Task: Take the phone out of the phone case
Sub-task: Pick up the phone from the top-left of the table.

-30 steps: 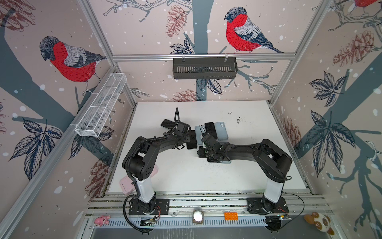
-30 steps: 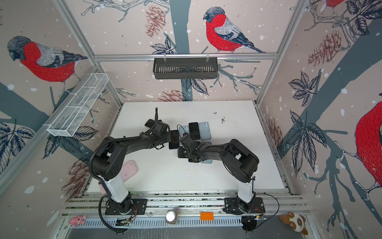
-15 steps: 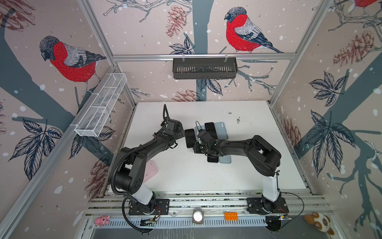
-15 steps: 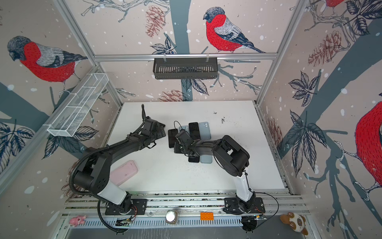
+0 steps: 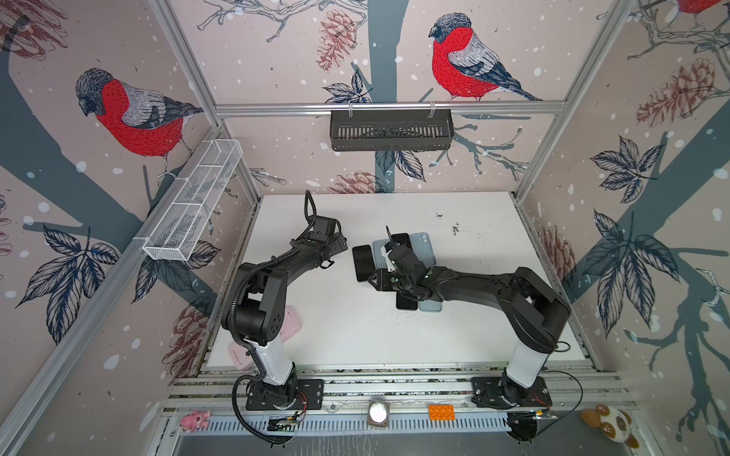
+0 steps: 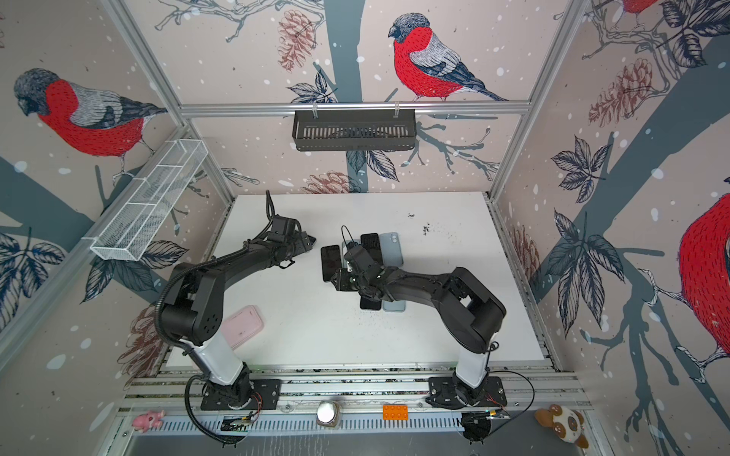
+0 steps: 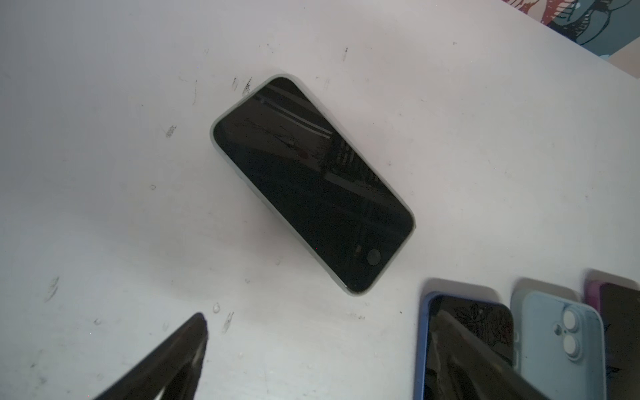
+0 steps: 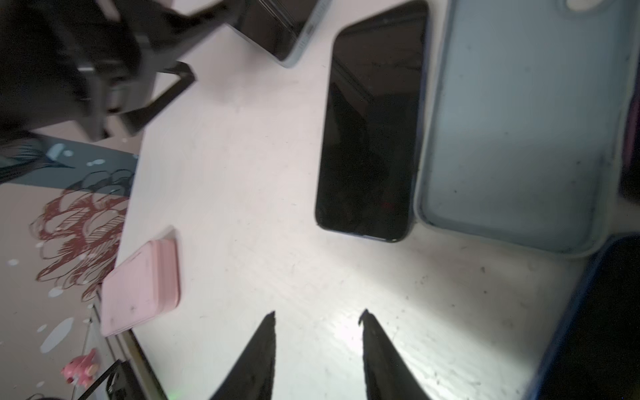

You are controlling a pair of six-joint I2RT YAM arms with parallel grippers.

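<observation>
Phone (image 5: 362, 262) lies screen-up on the bench (image 5: 355, 335), centre frame, looking bare | pale-blue case (image 8: 519, 121) empty | left gripper (image 7: 322, 322) wide, right gripper (image 8: 318, 315) part-open, both holding nothing | extraction seems done, arms just need clearing

Phone (image 6: 331, 261) flat on table (image 6: 426, 327); left gripper (image 6: 309, 241) near, right gripper (image 6: 339, 281) apparently just beside.

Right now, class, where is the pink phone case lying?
In both top views the pink phone case lies flat near the table's front left corner, beside the left arm's shoulder.
</observation>
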